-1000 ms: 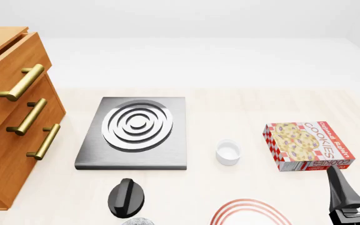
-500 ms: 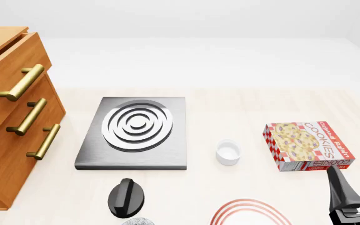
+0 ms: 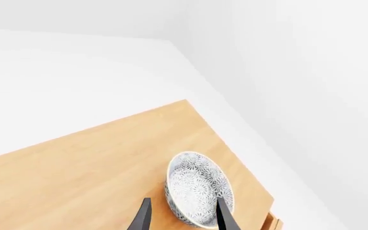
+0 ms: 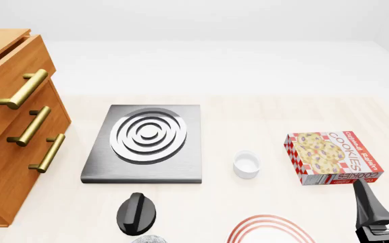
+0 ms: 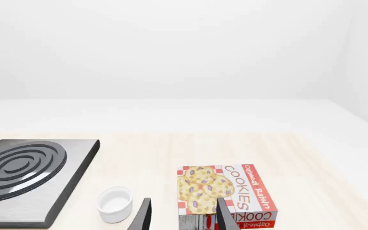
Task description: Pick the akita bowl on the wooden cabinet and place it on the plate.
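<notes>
left wrist view: the akita bowl (image 3: 199,188) rests on the top of the wooden cabinet (image 3: 94,163), near the top's corner and just beside two of its edges. the left gripper (image 3: 182,218) hangs above it with its jaws spread wide and nothing between them; one dark finger shows over the bowl's rim, the other over bare wood just beside the bowl.

front view: the cabinet fills the 9 o'clock side, its three brass handles (image 4: 31,116) facing the table; the bowl itself is out of this frame. the plate (image 4: 269,230), only its red-ringed far rim showing, lies at 6 o'clock. a steel hob (image 4: 146,143) sits at centre, a small white cup (image 4: 246,164) and a cookie box (image 4: 332,157) toward 3 o'clock, a black knob (image 4: 137,212) at 7 o'clock.

right wrist view: the right gripper (image 5: 182,215) is parted and empty, above the table near the cookie box.

handling, as judged: the bowl reads as rigid glazed ceramic, moderately heavy, smooth and liable to slip, and prone to chip if dropped. the thin upright rim is the sensible hold, one finger inside and one outside the wall, lifted level.
</notes>
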Robot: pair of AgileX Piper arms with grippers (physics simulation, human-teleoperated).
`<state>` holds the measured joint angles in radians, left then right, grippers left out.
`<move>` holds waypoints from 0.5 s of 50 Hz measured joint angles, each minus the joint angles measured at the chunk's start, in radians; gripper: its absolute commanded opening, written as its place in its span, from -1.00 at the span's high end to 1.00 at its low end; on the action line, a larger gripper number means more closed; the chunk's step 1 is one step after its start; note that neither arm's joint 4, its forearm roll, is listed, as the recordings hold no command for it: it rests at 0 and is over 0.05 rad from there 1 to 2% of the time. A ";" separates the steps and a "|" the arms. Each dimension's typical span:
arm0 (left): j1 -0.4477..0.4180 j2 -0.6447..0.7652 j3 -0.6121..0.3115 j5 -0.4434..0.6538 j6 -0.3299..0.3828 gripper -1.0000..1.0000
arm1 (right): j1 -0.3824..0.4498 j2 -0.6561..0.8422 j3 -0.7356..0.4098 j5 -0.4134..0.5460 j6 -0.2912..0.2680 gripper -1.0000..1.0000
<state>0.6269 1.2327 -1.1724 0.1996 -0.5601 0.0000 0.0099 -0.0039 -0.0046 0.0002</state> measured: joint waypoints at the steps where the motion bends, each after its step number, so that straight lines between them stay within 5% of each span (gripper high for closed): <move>1: 0.000 0.001 0.000 -0.001 0.000 -1.00 | 0.000 0.000 0.000 0.000 0.000 -1.00; 25: -0.011 0.042 0.016 -0.033 0.002 -1.00 | 0.000 0.000 0.000 0.000 0.000 -1.00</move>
<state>0.6159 1.2742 -1.1566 0.1662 -0.5578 0.0000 0.0099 -0.0039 -0.0046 0.0001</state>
